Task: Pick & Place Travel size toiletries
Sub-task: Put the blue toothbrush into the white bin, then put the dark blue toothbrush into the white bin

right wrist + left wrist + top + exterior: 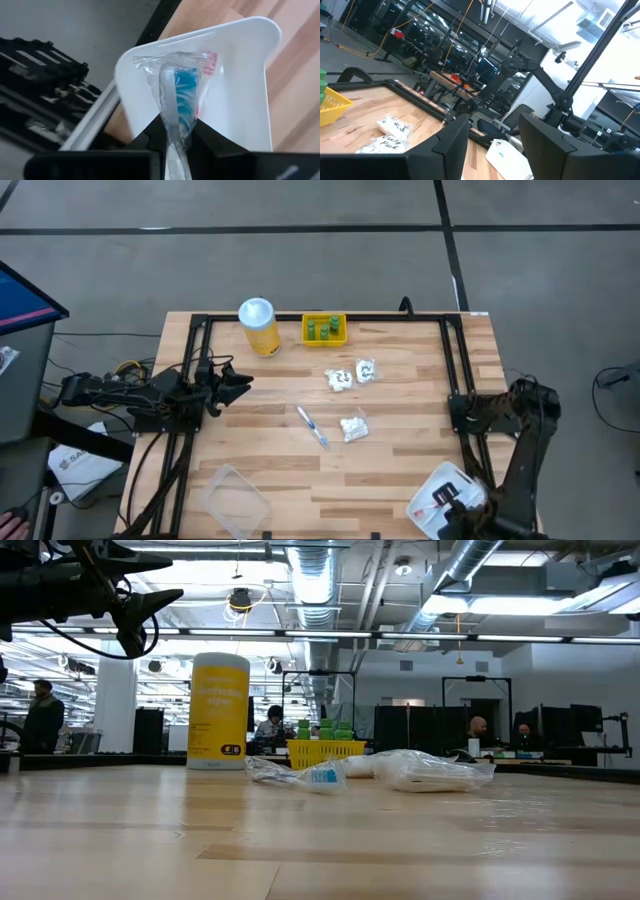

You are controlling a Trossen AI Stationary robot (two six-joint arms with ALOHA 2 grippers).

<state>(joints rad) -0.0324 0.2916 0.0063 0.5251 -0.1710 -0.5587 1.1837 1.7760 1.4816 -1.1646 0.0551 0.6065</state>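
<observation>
My right gripper (452, 500) hovers at the table's near right corner over a white tray (440, 485), shut on a blue-white brush stick in a clear wrapper (177, 95). My left gripper (240, 383) is open above the table's left side, touching nothing. A second wrapped blue-white brush stick (312, 426) lies flat mid-table. Three crinkled white packets (340, 379) (366, 370) (353, 426) lie around it. Three tiny green pieces (323, 329) stand in a small yellow tray (324, 340) at the far edge. My right gripper (176, 145) pinches the wrapped brush stick between its two fingers, on the wrapper below the blue bristles (176, 131). The bristle end sticks out past the fingertips over the white tray (240, 100). Whether that end touches the tray, I cannot tell.
A tall yellow jar with a white lid (258, 326) stands at the far edge, left of the yellow tray. A clear plastic container (235, 498) sits near the near left corner. Black frame rails (450, 370) run along both sides of the table. People sit in the room behind.
</observation>
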